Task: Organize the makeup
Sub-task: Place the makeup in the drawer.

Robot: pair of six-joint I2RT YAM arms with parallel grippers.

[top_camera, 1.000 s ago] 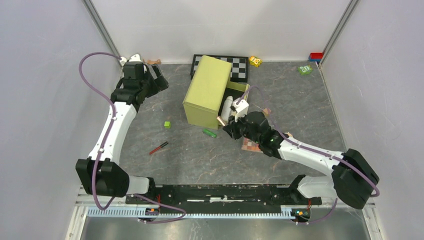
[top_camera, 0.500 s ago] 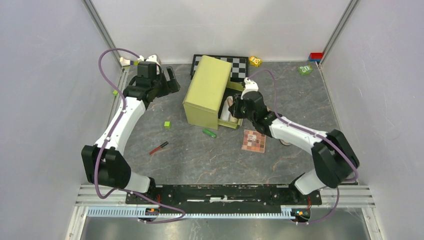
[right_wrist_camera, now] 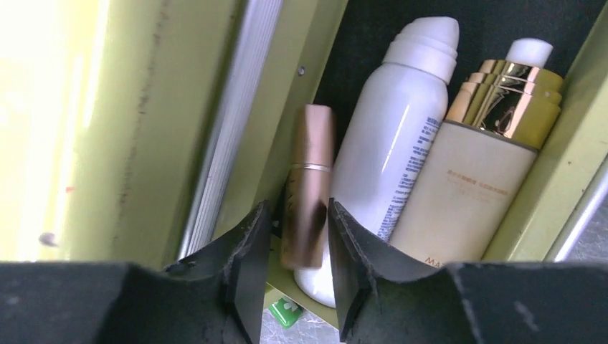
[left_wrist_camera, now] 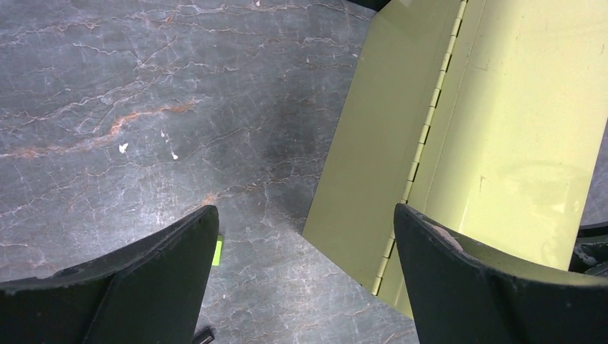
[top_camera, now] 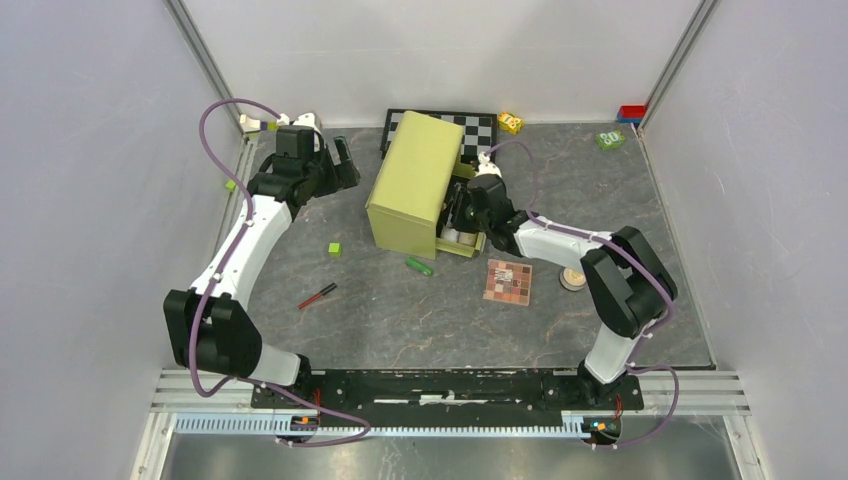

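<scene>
Right wrist view holds most of the writing. The beige gold-capped bottle carries a faint gold line too small to read, and at its lower edge the letters "MA" are cut off by the right hand. The white plastic bottle bears a block of fine blue print, also unreadable. Both lie in the open olive-green hinged box, the beige one at the white one's 3 o'clock and a slim bronze tube at its 9 o'clock.

From the top view, near to far on the grey marbled bench:
- A red pencil lies at the box's 7 o'clock.
- A square pink-brown eyeshadow palette lies at 4 o'clock, with a round peach compact near it at its 3 o'clock.
- A green tube lies near the box's front edge at 6 o'clock.
- A tiny green cube sits at 8 o'clock.
- A black-and-white chequered board lies at 12 o'clock, partly hidden by the box's raised lid.

Reaching into the box, the right hand stands narrowly apart around the bronze tube's lower end. A sliver of green wall shows between the tube and one finger, while the other finger meets the tube's edge. At the box's 10 o'clock the left hand gapes wide over bare bench, holding nothing.
</scene>
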